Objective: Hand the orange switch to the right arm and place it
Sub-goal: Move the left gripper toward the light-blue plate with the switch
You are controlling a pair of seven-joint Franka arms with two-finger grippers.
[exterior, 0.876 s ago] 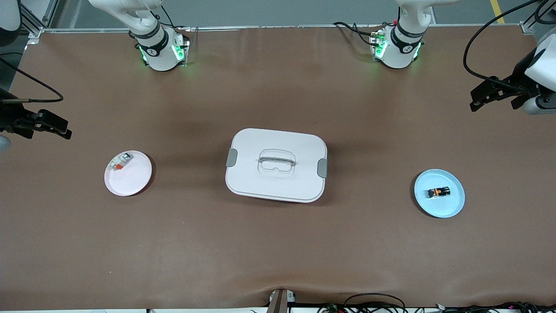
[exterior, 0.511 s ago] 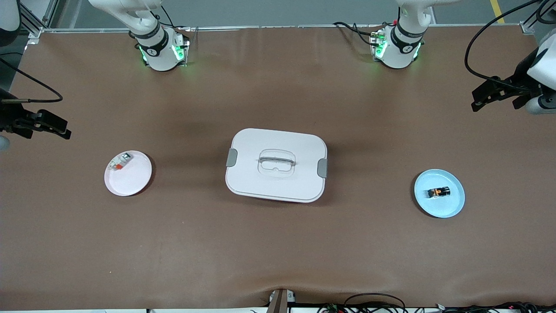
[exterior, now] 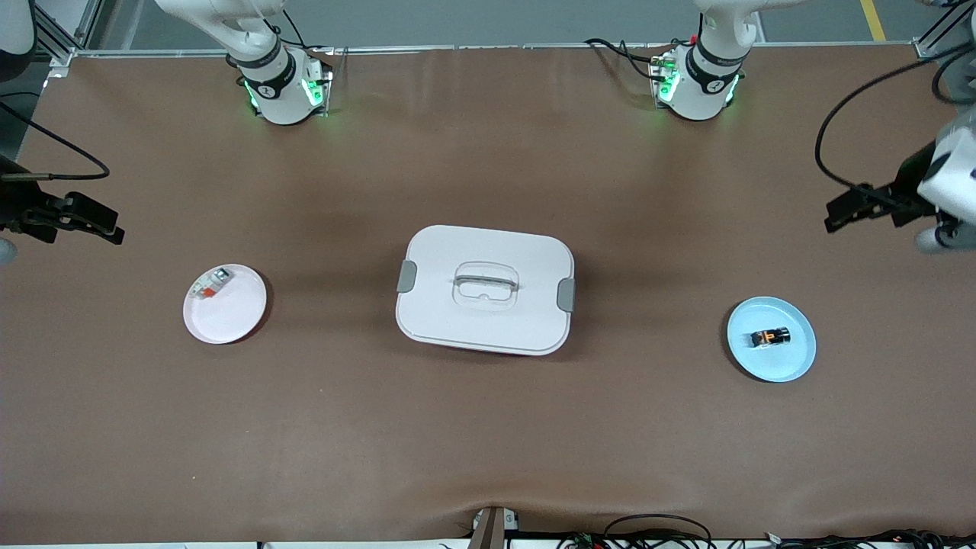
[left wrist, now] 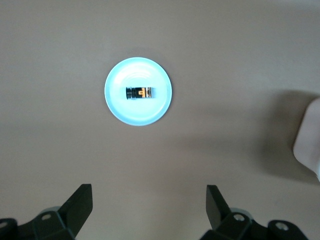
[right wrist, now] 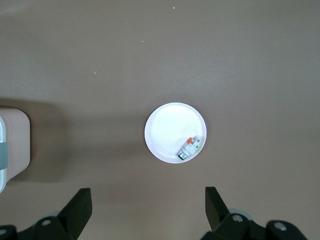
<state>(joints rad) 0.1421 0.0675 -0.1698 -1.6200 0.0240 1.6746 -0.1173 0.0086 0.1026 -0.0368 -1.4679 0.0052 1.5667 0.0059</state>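
The left gripper (left wrist: 149,210) is hovering released with the orange switch (left wrist: 139,92) lying on the blue plate (left wrist: 116,105) below it, while the right gripper (right wrist: 148,210) is waiting, also released.

Both arms run off the front view's edges. The left gripper (exterior: 842,216) shows its fingers, but the wrist above is cut by the frame at the left arm's end of the desk (exterior: 488,442). The right gripper (exterior: 107,229) is likewise clipped. The white lidded box (left wrist: 307,140) appears only as a corner in the left wrist view. Markings on the orange switch (exterior: 769,336) are too small to read.
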